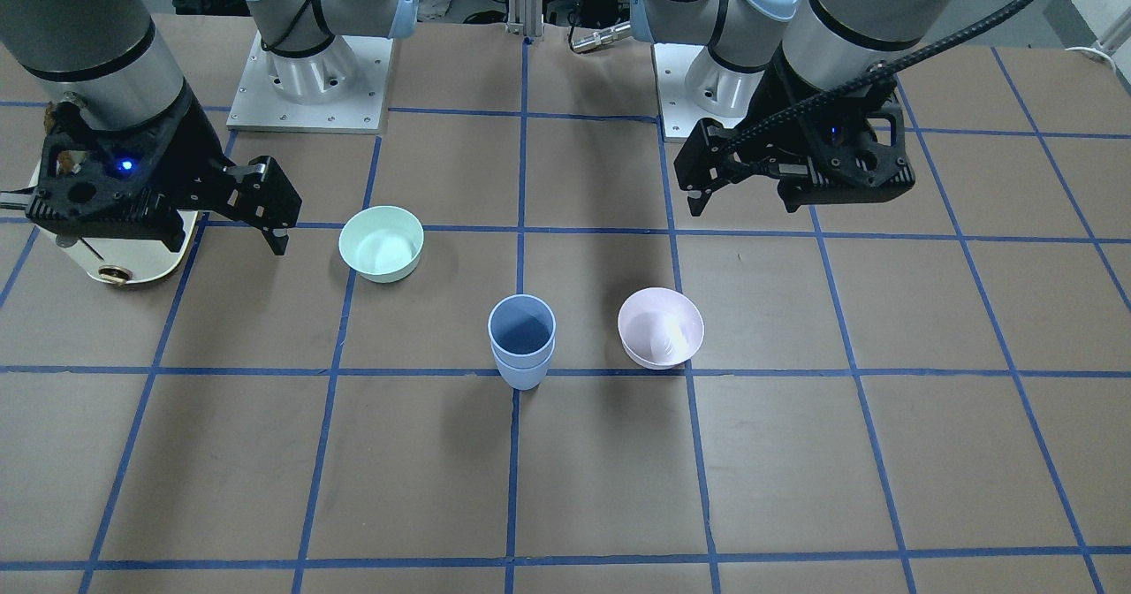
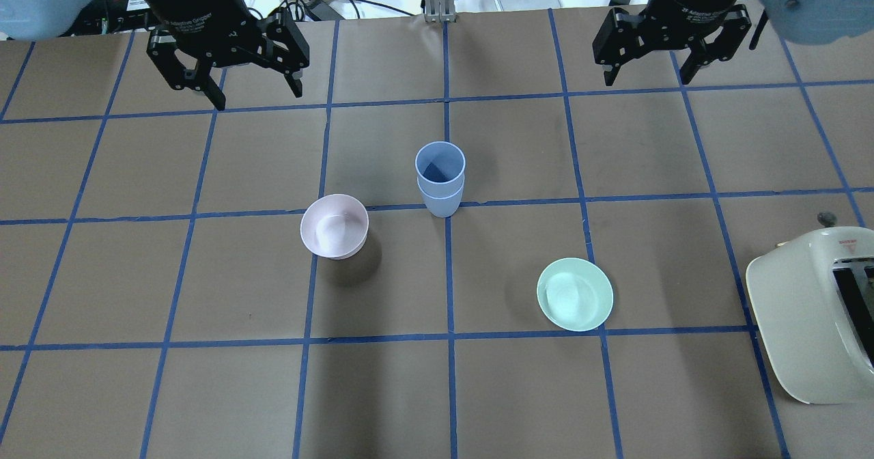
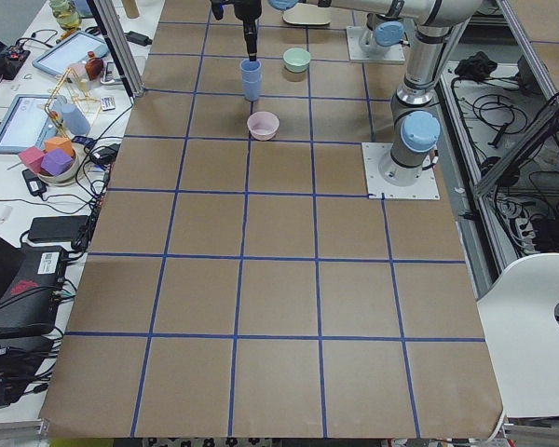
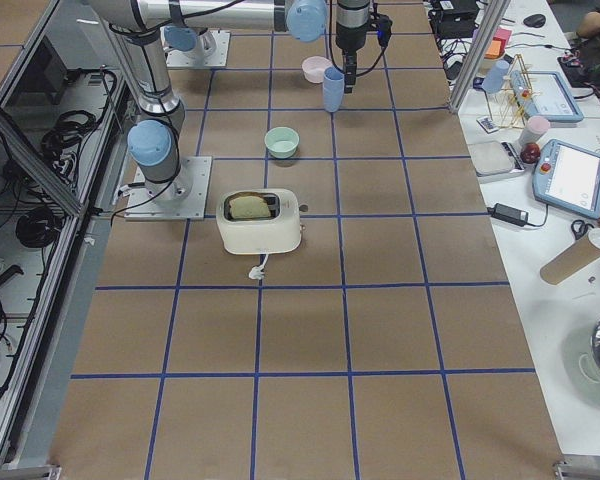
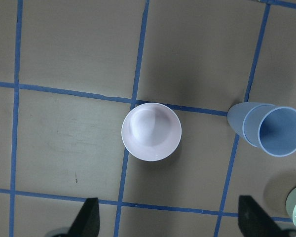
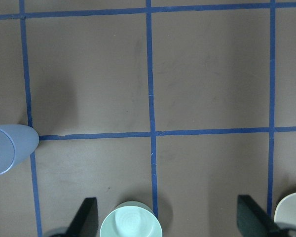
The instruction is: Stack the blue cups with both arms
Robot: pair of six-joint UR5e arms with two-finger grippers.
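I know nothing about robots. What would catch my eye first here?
Two blue cups, nested into one upright stack, stand mid-scene, flanked by a pink bowl and a mint-green bowl. The left gripper and right gripper hang above, both open and empty. A cream toaster sits on the robot's right.

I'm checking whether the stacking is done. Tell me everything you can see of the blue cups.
The blue cups are two pale-blue, tapered, handleless tumblers, seemingly plastic, nested one inside the other, upright and empty. The stack stands mid-table on a blue tape line, apart from the pink bowl and green bowl; nothing grips it.
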